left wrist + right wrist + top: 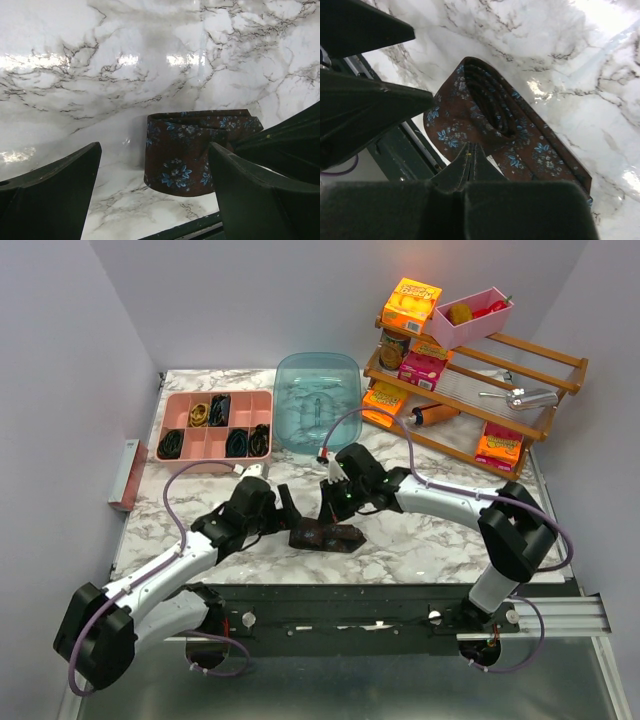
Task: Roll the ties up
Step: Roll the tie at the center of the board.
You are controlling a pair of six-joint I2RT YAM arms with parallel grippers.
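Observation:
A dark brown tie (325,536) with small blue flowers lies rolled into a flattened coil near the table's front edge. In the left wrist view the tie (185,155) sits between the wide-apart fingers of my left gripper (155,146), which is open and touches nothing. My left gripper (292,515) stands just left of the coil. From the back right comes my right gripper (333,508). The right wrist view shows that gripper (471,146) shut, its tips right over the tie (490,107) beside the coil's open centre. Whether the tips press on the fabric I cannot tell.
A pink divided tray (185,397) at the back left holds several dark rolled ties (237,443). A blue translucent tub (317,400) stands behind the grippers. A wooden rack (540,430) with food boxes fills the back right. The black front rail (380,605) runs just below the tie.

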